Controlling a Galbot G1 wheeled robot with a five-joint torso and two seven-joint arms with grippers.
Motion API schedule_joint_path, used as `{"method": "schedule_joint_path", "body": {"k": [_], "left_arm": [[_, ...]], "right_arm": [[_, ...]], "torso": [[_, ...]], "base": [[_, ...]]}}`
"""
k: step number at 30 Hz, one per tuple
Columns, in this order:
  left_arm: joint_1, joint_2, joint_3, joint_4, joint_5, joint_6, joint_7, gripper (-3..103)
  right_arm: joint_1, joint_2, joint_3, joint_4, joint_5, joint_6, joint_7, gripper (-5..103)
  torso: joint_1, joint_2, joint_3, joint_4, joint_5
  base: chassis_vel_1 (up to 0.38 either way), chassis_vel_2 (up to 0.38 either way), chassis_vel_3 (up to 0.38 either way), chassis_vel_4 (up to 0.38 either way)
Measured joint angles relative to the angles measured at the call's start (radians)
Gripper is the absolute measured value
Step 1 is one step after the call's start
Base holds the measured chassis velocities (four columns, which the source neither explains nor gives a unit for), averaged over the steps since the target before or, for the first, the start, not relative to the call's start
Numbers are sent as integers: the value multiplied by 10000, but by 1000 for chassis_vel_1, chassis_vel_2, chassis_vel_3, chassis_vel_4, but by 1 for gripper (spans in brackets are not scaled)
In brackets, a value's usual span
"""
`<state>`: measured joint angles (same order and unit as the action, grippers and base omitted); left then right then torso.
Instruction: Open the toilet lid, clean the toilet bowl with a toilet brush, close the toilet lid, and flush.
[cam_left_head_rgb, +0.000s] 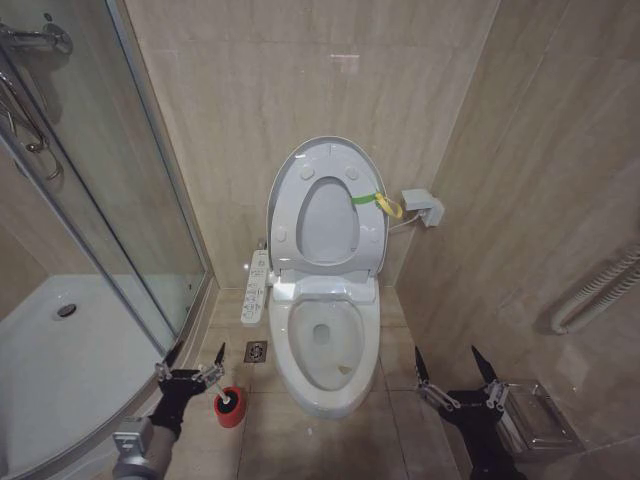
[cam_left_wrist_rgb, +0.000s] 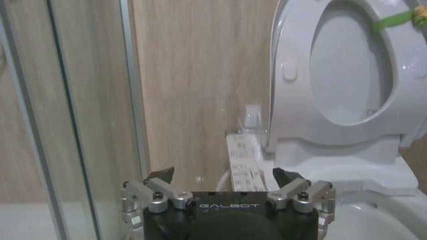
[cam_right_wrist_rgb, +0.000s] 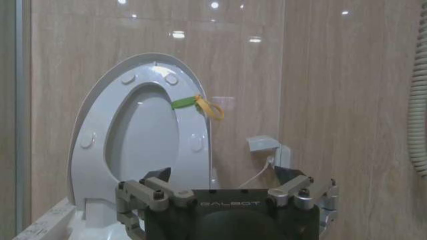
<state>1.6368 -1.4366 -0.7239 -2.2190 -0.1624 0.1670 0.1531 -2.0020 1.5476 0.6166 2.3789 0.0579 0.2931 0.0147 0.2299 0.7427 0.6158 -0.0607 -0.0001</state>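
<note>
Left gripper (cam_left_head_rgb: 190, 372): jaws spread wide, holding nothing, low at the near left, just beside and above the toilet brush (cam_left_head_rgb: 230, 405). Right gripper (cam_left_head_rgb: 452, 376): likewise wide open and empty, near right, well apart from the bowl.

Toilet brush: dark bristle head standing in a small red round holder on the floor tiles, between the shower enclosure (cam_left_head_rgb: 120, 250) and the toilet bowl (cam_left_head_rgb: 322, 345). Its handle can be made out from the head view. Judged light and stiff, easy to tip with its holder; best taken on the thin stick, well above the bristles.

Toilet bowl: white ceramic, open, centre floor; fixed and hard.

Toilet lid (cam_left_head_rgb: 325, 205): raised upright with the seat against the far wall; smooth plastic, probably slippery, hinged at the base.

Control panel (cam_left_head_rgb: 256, 286): on the bowl's left side.
</note>
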Motion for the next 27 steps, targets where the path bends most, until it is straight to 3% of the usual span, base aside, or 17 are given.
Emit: {"method": "schedule_joint_path", "body": {"k": [11,18,23,26,27], "left_arm": [[28,832,-430,-631,-410,-87,44,100],[-437,1538,275,1618,-658,-605,-52,98],[-674,1446,633,2293,-793,-842,-295,99],[-569,923,816,3121,-735,-2189,-601,99],[-569,923,816,3121,-735,-2189,-601,99]], "right_arm": [[0,0,0,-1,0,0,0,100],[0,-1,0,0,0,0,0,100],[0,0,1,0,0,0,0,100],[0,0,0,-1,0,0,0,100],[0,0,0,-1,0,0,0,100]], "torso": [[0,0,0,0,1],[0,0,0,-2,-1],[0,0,0,-3,0],[0,0,0,1,1],[0,0,0,1,1]], "base": [[0,0,0,0],[0,0,0,0],[0,0,0,0],[0,0,0,0],[0,0,0,0]]}}
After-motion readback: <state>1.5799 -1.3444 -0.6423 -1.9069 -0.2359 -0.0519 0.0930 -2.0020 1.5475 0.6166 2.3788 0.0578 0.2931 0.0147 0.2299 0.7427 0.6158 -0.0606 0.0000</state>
